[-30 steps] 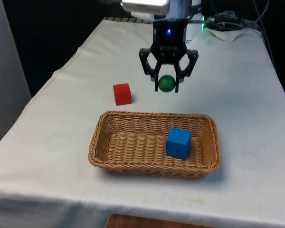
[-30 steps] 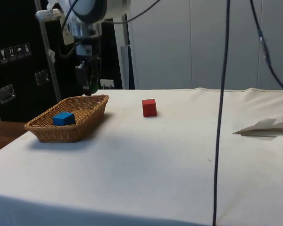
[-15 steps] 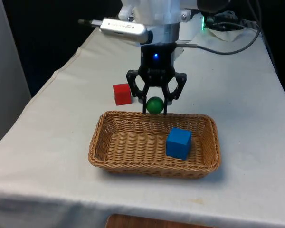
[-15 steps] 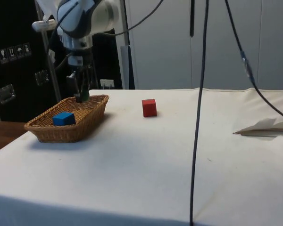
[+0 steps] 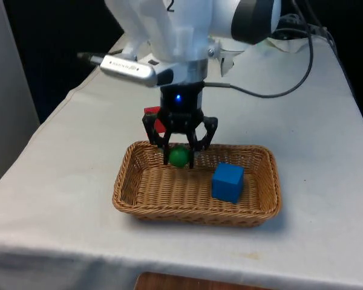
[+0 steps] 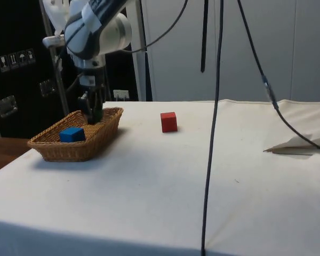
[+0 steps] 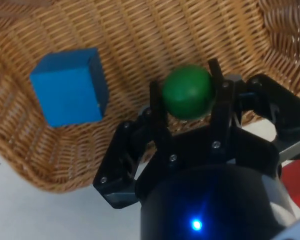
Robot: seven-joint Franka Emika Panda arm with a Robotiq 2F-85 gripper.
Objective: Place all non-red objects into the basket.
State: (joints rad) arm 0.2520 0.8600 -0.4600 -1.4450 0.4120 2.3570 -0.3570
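White-clothed table (image 5: 314, 121); tool (image 5: 179, 158) pinching green ball (image 5: 179, 156) above basket (image 5: 133, 202)

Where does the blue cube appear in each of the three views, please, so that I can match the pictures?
Front view: the blue cube lies inside the basket, towards the front view's right, beside the hand that holds the green ball.
Side view: the blue cube sits in the basket, nearer the camera than the hand.
Wrist view: the blue cube rests on the wicker floor, apart from the green ball.
Shared landmark: the basket.
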